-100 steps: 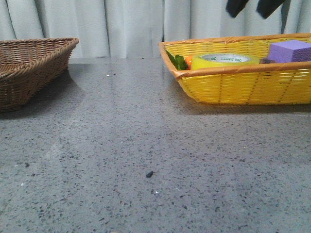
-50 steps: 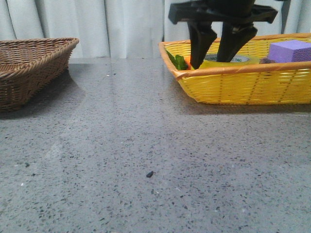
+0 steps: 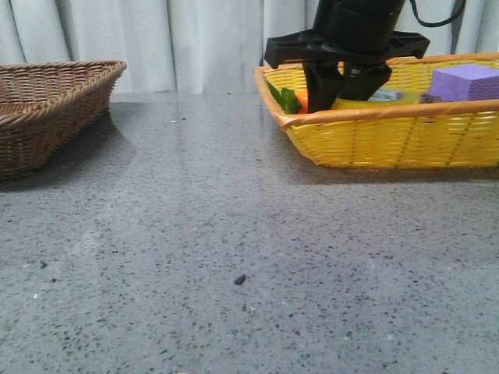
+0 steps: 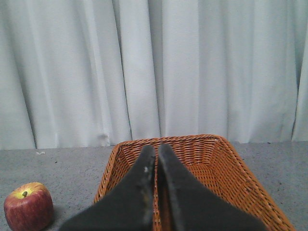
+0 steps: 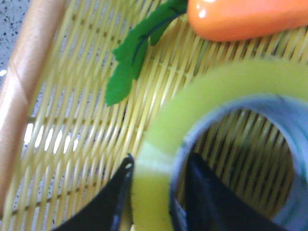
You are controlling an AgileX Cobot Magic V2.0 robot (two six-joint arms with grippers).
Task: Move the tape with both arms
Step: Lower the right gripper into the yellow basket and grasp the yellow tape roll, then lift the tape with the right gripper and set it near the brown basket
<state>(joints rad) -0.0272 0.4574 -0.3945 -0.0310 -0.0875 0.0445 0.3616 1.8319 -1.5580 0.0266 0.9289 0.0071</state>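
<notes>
Straddling one tape (image 5: 202, 110) wall, right claw (image 5: 159, 192) spread; left claw (image 4: 156, 159) pressed together.

At the left edge of the front view a wicker basket (image 3: 47, 109) sits on the bench (image 3: 234, 234). At upper right sits another basket (image 3: 390, 136), holding the tape (image 3: 386, 97), a carrot (image 3: 301, 100) to its left and a block (image 3: 465, 81) to its right. The right claw (image 3: 347, 92) reaches down into it, one finger inside the tape's core, one outside.
</notes>
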